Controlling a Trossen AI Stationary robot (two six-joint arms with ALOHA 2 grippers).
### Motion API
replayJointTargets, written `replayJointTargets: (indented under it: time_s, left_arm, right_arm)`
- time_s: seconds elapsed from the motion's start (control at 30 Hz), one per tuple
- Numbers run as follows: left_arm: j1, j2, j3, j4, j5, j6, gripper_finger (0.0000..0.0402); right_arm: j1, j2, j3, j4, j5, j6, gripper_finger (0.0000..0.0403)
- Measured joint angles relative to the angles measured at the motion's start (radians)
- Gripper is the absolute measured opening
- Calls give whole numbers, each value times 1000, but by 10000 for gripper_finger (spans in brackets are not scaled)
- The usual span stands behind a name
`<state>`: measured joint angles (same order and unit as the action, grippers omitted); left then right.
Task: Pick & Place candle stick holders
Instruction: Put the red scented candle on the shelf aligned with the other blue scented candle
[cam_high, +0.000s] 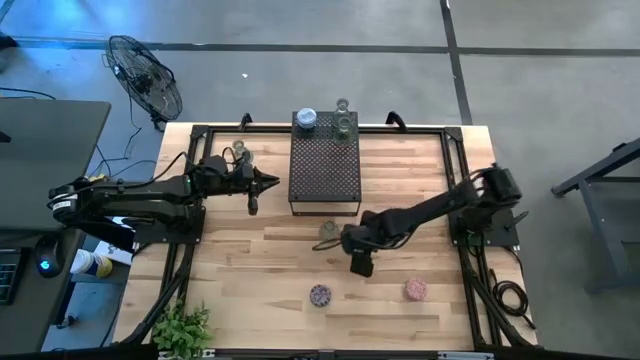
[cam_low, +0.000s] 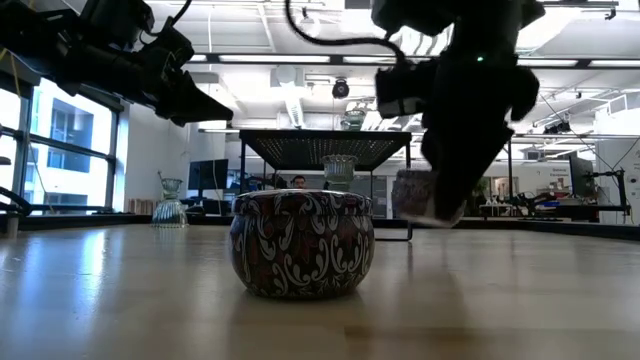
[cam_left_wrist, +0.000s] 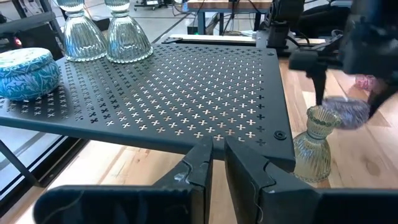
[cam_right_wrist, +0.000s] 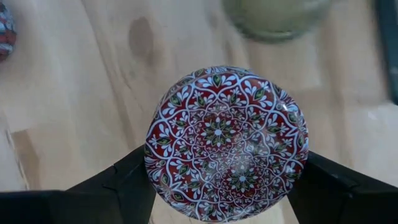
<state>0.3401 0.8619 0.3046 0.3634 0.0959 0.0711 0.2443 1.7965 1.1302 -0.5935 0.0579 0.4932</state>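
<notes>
right gripper clamping red patterned tin | glass holder just ahead | advising level carry, avoiding it

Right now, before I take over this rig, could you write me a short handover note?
Left gripper: shut, empty, beside the black stand's left edge.
Right gripper: shut on the red patterned tin, near the table's middle.
On the stand: blue tin and two glass holders.
On the table: third glass holder in front of the stand, fourth glass holder at the back left, purple tin and pink tin near the front.
Left: probably place the held tin, then the four table pieces.
</notes>
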Motion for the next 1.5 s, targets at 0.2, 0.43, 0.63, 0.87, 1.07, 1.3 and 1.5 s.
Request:
replayJointTargets:
  time_s: [0.2, 0.43, 0.63, 0.87, 1.07, 1.3, 1.5]
  left_arm:
    - [0, 0, 0, 0, 0, 3, 37]
    - [0, 0, 0, 0, 1, 0, 37]
    - [0, 0, 0, 0, 1, -1, 37]
    - [0, 0, 0, 0, 1, 0, 37]
    - [0, 0, 0, 0, 1, -1, 37]
    - [0, 0, 0, 0, 2, -9, 37]
    - [0, 0, 0, -1, 1, -9, 37]
  right_arm:
    - [6, 79, 85, 6, -5, -102, 280]
    - [4, 130, 101, 105, -51, -189, 279]
    - [5, 142, 99, 125, -51, -204, 280]
    - [-2, 142, 99, 141, -50, -234, 291]
    - [-3, 142, 99, 148, -50, -239, 310]
    - [-2, 135, 99, 142, -49, -247, 327]
    - [-2, 64, 99, 89, -36, -275, 327]
